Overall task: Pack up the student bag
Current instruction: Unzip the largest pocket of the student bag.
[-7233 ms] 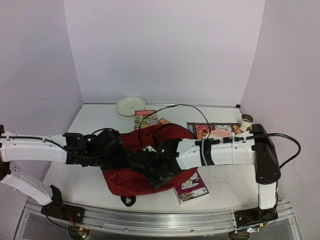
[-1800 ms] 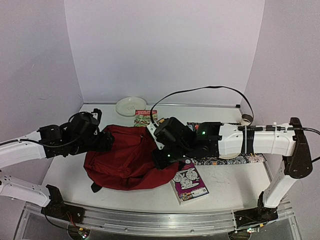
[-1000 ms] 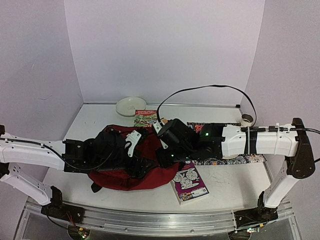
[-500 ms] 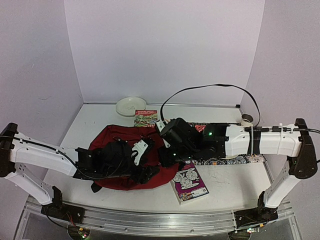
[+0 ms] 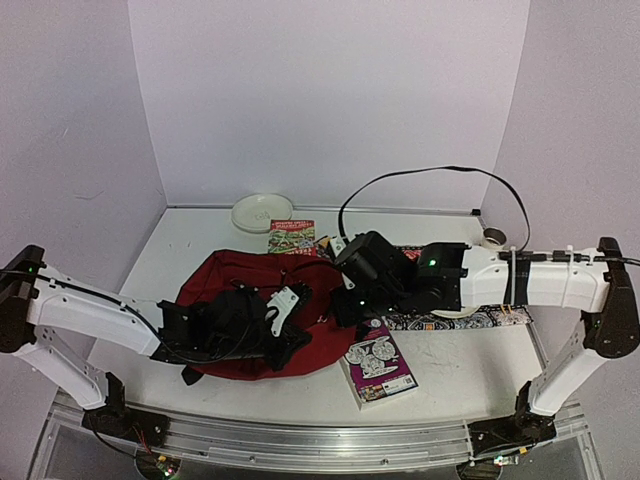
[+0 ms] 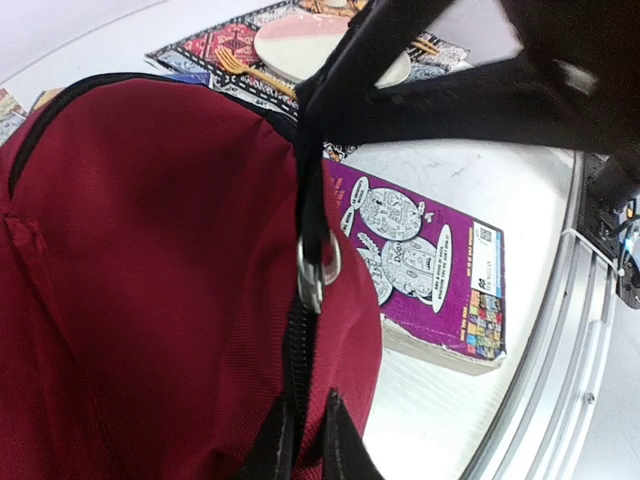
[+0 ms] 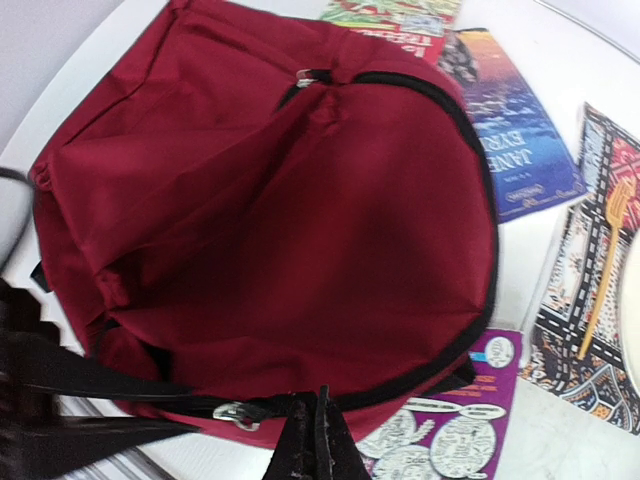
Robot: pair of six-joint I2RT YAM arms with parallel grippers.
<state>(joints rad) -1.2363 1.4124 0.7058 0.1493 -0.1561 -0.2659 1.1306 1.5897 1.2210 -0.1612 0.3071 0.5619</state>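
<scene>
The student bag [image 5: 232,287], dark red with a black zip, lies flat on the table's left half. My left gripper [image 5: 293,345] is at its near right edge. In the left wrist view that gripper [image 6: 306,394] is shut on the black zip band, just below the metal zip pull [image 6: 316,268]. My right gripper [image 5: 343,305] is at the bag's right edge. In the right wrist view the right gripper [image 7: 320,395] is shut on the zip edge of the bag [image 7: 280,200], next to the same pull [image 7: 235,412]. The zip looks closed along the rim.
A purple book [image 5: 380,368] lies right of the bag, close to both grippers. A blue book [image 7: 520,140] and a green-red book [image 5: 292,236] lie behind the bag. A patterned placemat [image 5: 470,320] with a plate and fork [image 7: 605,240] sits right, and a white dish [image 5: 262,211] at the back.
My left arm swung down and right across the bag, and its wide-open jaws closed on the zip band. The right gripper drifted slightly right, still shut at the bag's edge.
</scene>
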